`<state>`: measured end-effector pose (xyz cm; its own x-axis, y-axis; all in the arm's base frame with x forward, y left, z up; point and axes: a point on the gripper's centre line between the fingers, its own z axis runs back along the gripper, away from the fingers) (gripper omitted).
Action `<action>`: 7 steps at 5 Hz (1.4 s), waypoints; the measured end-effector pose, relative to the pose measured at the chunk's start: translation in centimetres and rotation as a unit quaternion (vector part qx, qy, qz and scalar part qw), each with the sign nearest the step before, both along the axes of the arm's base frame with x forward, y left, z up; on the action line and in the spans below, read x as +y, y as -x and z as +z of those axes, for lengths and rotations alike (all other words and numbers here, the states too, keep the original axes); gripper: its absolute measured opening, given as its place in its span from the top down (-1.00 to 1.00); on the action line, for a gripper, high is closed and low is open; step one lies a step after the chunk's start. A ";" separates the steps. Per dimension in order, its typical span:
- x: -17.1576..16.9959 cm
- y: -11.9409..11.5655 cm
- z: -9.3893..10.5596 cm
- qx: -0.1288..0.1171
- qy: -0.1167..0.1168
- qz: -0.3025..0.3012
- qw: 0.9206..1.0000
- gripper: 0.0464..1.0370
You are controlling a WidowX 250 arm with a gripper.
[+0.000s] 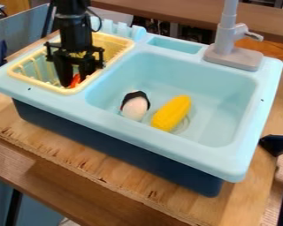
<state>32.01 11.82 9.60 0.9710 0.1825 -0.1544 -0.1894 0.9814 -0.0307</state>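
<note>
The black gripper [76, 79] hangs down into the yellow dish rack [69, 91] at the left of the toy sink. At its lower end is a small orange-red object [76, 80], mostly hidden by the gripper; whether it is held cannot be made out. In the light blue basin [220, 110] lie a rounded white object with a black top [135, 107] and, just right of it, a yellow corn cob [171, 113], set at a slant.
A grey faucet [227, 37] rises from the sink's back right corner. Behind the basin is a shallow rectangular recess [174, 44]. The sink stands on a wooden board [108, 170]. A dark blue and black object [277, 145] is at the right edge.
</note>
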 end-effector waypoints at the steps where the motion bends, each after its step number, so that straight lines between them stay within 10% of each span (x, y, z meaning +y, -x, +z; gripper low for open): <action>1: 0.1 0.4 3.8 -0.038 -0.001 0.010 0.999 0.01; 2: -0.4 0.7 8.2 -0.088 -0.003 0.011 0.996 0.01; 3: -1.9 0.7 8.5 -0.080 -0.003 -0.010 0.997 0.01; 7: -21.4 -3.0 4.9 -0.079 0.072 -0.212 0.971 0.01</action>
<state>35.01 -9.53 14.48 0.9677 -0.2521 0.0084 0.2499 0.9534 -0.1690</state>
